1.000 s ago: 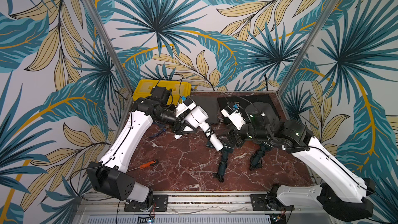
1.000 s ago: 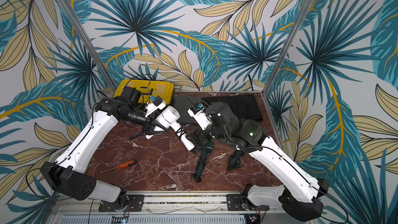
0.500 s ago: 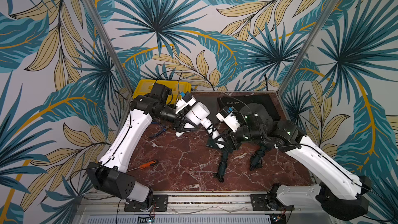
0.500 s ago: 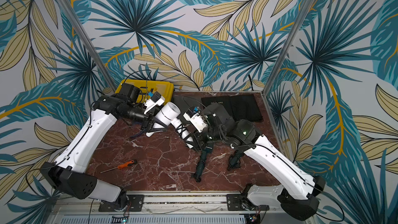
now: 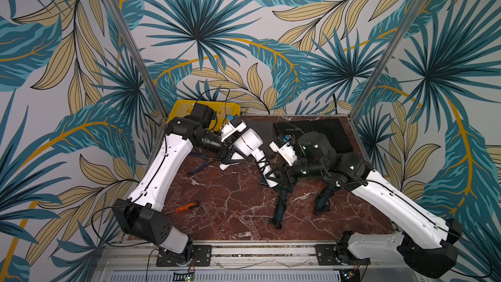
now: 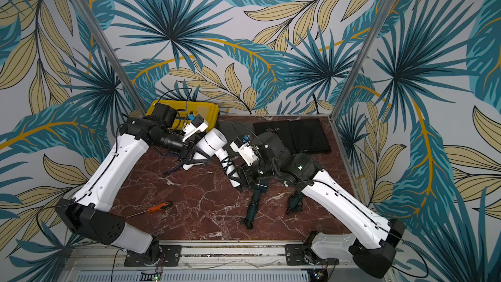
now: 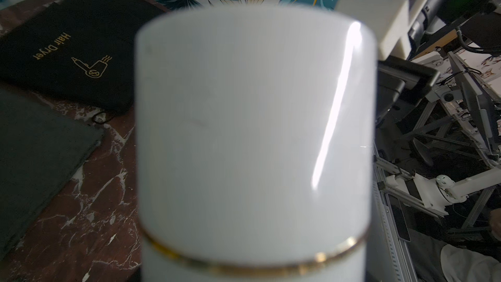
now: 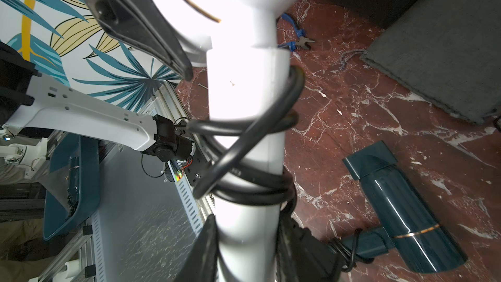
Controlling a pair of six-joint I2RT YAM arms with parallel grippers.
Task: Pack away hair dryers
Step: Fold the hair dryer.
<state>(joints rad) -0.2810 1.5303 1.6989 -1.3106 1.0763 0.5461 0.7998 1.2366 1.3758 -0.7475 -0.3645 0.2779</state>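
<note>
Packing status: none of the three dryers is bagged yet. The white hair dryer [image 5: 248, 142] is off the marble table [image 5: 230, 212], carried between both arms. The left gripper [image 5: 234, 157] is spread wide around its barrel, and the right gripper [image 5: 273, 181] is closed narrow on the butt of the cord-wrapped handle. In the right wrist view we see its fingers [image 8: 207, 242] against the handle, but the contact sits at the frame's edge, so we call that grip probable. The two teal hair dryers lie on the table near the right arm, neither in a gripper. The black pouch [image 7: 76, 39] printed "Hair Dryer" and the grey pouch [image 7: 40, 153] lie flat at the back — both look empty. We judge: first of three in hand, bagging not begun — two more to follow.
</note>
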